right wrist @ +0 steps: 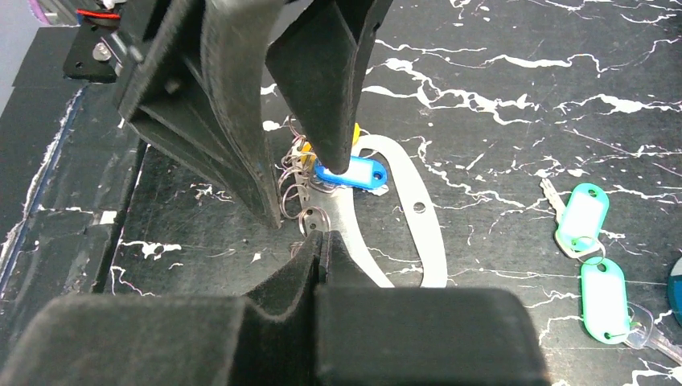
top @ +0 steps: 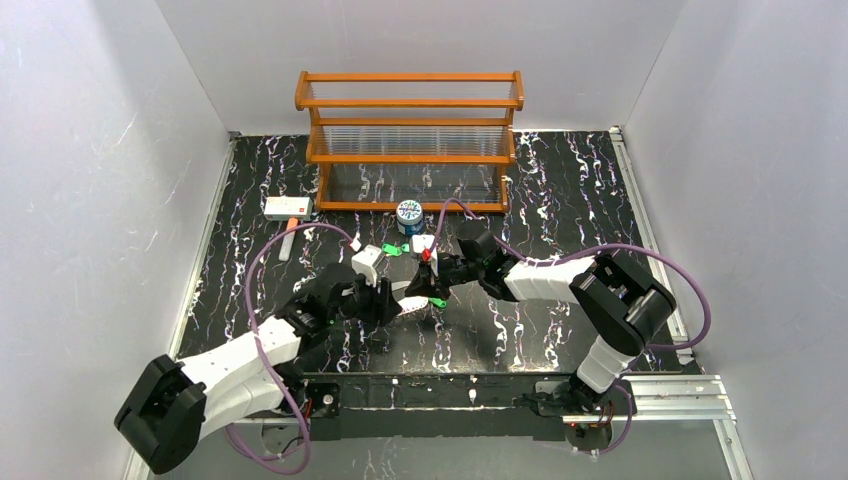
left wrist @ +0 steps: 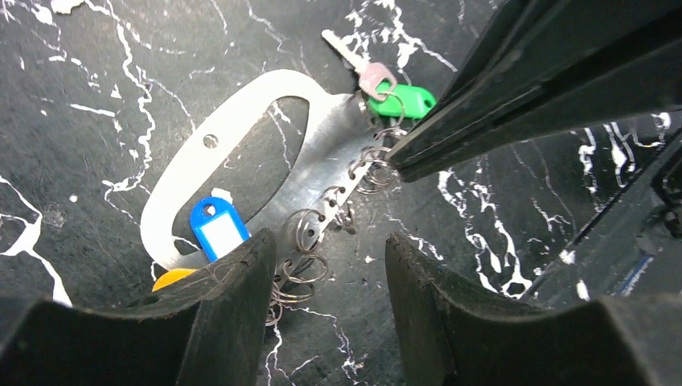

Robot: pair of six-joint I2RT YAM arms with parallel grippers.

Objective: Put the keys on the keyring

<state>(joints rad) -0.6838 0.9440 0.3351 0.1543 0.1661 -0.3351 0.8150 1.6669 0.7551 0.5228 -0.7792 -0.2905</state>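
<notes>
The keyring (left wrist: 241, 112) is a whitish oval plate lying flat on the black table, with several small split rings (left wrist: 307, 229) along one edge. A blue key tag (left wrist: 213, 227) and a yellow one (left wrist: 173, 279) lie on it by my left fingers. A green-headed key (left wrist: 398, 100) lies at its far end. My left gripper (left wrist: 330, 273) is open and low over the ringed edge. My right gripper (right wrist: 322, 239) is shut, its tip touching that edge; I cannot tell whether it pinches a ring. Two more green keys (right wrist: 583, 217) lie apart on the table.
A wooden rack (top: 408, 140) stands at the back. A round blue-and-white can (top: 408, 215) sits in front of it, and a white box (top: 288, 207) lies at the back left. Both grippers (top: 400, 300) (top: 435, 285) meet close together mid-table.
</notes>
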